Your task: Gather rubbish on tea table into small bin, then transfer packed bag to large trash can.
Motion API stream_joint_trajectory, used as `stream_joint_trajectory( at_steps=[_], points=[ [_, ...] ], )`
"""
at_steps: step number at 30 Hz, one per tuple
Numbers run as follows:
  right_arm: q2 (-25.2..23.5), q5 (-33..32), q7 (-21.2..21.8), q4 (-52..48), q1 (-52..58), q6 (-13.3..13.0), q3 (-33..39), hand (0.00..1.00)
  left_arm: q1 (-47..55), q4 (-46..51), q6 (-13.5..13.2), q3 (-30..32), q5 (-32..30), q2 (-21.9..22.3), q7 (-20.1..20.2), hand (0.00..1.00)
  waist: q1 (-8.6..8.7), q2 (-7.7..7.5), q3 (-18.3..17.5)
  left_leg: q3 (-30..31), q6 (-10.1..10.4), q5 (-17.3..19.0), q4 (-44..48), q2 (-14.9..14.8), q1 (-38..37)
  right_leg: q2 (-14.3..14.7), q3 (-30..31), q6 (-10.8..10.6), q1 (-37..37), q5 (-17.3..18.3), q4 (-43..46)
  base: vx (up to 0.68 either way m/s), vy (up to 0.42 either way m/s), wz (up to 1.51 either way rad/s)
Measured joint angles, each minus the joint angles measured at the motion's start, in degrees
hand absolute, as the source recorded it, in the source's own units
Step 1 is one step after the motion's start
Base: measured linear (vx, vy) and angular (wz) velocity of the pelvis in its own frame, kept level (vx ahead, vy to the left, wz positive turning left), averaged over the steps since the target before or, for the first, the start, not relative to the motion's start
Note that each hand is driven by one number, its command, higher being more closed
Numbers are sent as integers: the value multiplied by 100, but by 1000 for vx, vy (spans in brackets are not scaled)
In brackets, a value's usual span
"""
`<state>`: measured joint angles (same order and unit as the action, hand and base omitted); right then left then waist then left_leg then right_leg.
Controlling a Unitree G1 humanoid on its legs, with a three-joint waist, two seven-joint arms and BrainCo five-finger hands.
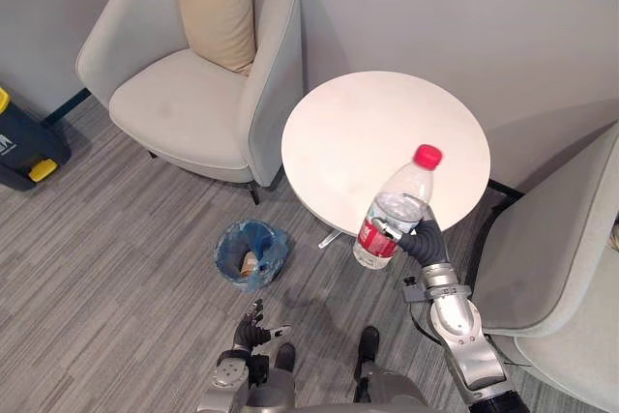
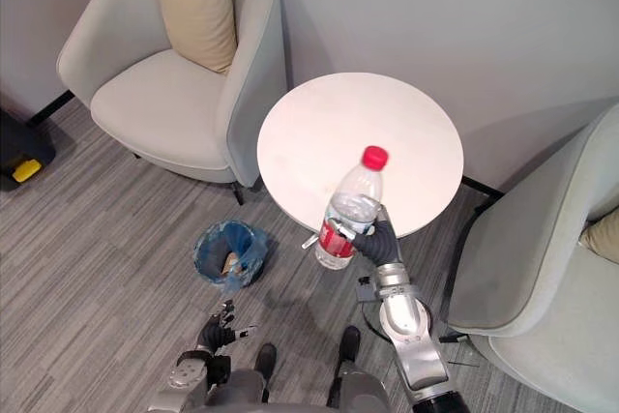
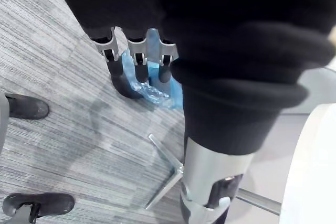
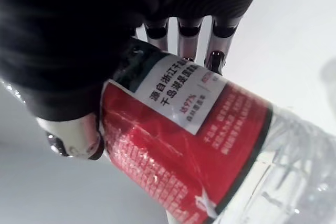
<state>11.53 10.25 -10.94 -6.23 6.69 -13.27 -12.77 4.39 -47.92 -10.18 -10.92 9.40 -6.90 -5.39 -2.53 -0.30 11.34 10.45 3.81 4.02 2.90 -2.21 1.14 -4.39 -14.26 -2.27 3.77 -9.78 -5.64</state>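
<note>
I have the water bottle (image 1: 395, 208) off the table and in the air, tilted with its red cap up and away from me. My right hand (image 1: 424, 237) has its fingers and thumb wrapped tight round the red-labelled lower half, and the right wrist view confirms that wrap. It hangs above the near edge of the round tea table (image 1: 358, 132), whose top looks bare otherwise, so I judge this to be the gathering step, possibly the last piece. The small bin (image 1: 224, 256), lined with a blue bag, stands on the carpet to my left of the table's foot, well apart from the bottle, with something tan (image 1: 250, 264) inside. My left hand (image 1: 250, 331) hangs low near the bin with its fingers loose and apart. Next I would need to swing the right arm across and down, centre the bottle over the bin's mouth, then let go.
</note>
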Motion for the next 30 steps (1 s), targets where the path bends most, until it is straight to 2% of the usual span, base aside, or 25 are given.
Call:
stream_joint_trajectory(
  at_steps=[4, 9, 10, 13, 15, 17, 18, 19, 20, 21, 24, 25, 28, 30],
  points=[
    [7, 322, -7, -1, 239, -2, -147, 100, 78, -115, -2, -71, -1, 3, -4, 0, 15, 56, -68, 6, -1, 1, 4, -4, -101, 4, -4, -6, -111, 7, 0, 0, 0, 0],
    [20, 388, -31, -5, 310, -3, -149, 100, 74, -223, -4, -102, -4, 5, -7, 0, 36, 144, -117, 161, -4, 11, 30, 3, -98, -10, -197, 23, -228, 62, 0, -51, -8, 24],
    [86, 390, -85, -67, 428, -3, -130, 100, 58, -244, -12, -254, -21, 11, -30, 0, 39, 231, -189, 366, -91, 64, 139, 31, 40, -31, -320, -49, -265, 124, 0, -43, -17, 55],
    [215, 395, -137, -181, 469, -4, -133, 100, 63, -266, -25, -329, -43, 69, -96, 0, 25, 325, -227, 300, -195, 108, 209, 35, 179, -76, -469, -63, -260, 137, 1, -34, 7, 47],
    [269, 393, -166, -181, 452, -4, -118, 100, 65, -343, -27, -336, -44, 112, -112, 0, 82, 357, -251, -751, -1076, 183, 189, -120, 256, -235, -506, -177, -260, 236, 79, -8, 27, 64],
    [358, 392, -188, -179, 389, 5, -118, 100, 75, -342, -29, -386, -49, 161, -120, 0, 158, 394, -255, -1538, -1043, 164, 210, -341, 289, -306, -605, -237, -254, 301, 147, 42, 42, 50],
    [357, 393, -247, -180, 368, 5, -104, 100, 90, -342, -27, -447, -54, 162, -121, 0, 160, 513, -329, -1721, -795, 57, 202, -404, 293, -317, -623, -237, -255, 324, 171, 68, 64, 28],
    [353, 392, -283, -179, 368, 5, -99, 100, 101, -341, -28, -467, -60, 169, -122, 0, 156, 485, -311, -1718, -635, 2, 196, -413, 294, -315, -622, -245, -255, 328, 170, 83, 82, 13],
    [337, 393, -296, -179, 364, 7, -99, 100, 121, -337, -27, -467, -72, 170, -127, 0, 157, 533, -342, -1718, -307, -76, 197, -422, 301, -325, -607, -274, -260, 349, 183, 87, 83, 8],
    [319, 394, -296, -178, 367, 17, -99, 100, 126, -337, -25, -467, -98, 157, -129, 0, 161, 522, -336, -1721, -175, -119, 193, -404, 302, -358, -599, -323, -259, 386, 221, 107, 100, 12],
    [104, 400, -293, -94, 355, 37, -139, 100, 112, -308, -26, -451, -111, 60, -130, 0, 131, 354, -311, -1822, -88, -34, 225, -350, 288, -451, -515, -424, -230, 513, 343, 114, 75, 6],
    [93, 401, -293, -55, 340, 41, -144, 100, 113, -290, -26, -440, -110, 44, -131, 0, 126, 324, -295, -1856, -150, 50, 275, -343, 287, -488, -478, -442, -189, 582, 450, 79, 51, -13],
    [8, 503, -283, 278, 228, 72, -184, 100, 133, -168, -26, -422, -110, -37, -129, 0, 8, 205, -256, -2034, -196, 553, 791, -224, 333, -856, -190, -616, 302, 1307, 1721, 114, 119, -22],
    [-7, 581, -280, 322, 235, 117, -188, 100, 132, -125, -25, -423, -110, -101, -128, 0, 32, 105, -217, -1998, -208, 722, 985, -88, 348, -1106, -118, -670, 471, 1536, 2289, 158, 123, 14]
  ],
)
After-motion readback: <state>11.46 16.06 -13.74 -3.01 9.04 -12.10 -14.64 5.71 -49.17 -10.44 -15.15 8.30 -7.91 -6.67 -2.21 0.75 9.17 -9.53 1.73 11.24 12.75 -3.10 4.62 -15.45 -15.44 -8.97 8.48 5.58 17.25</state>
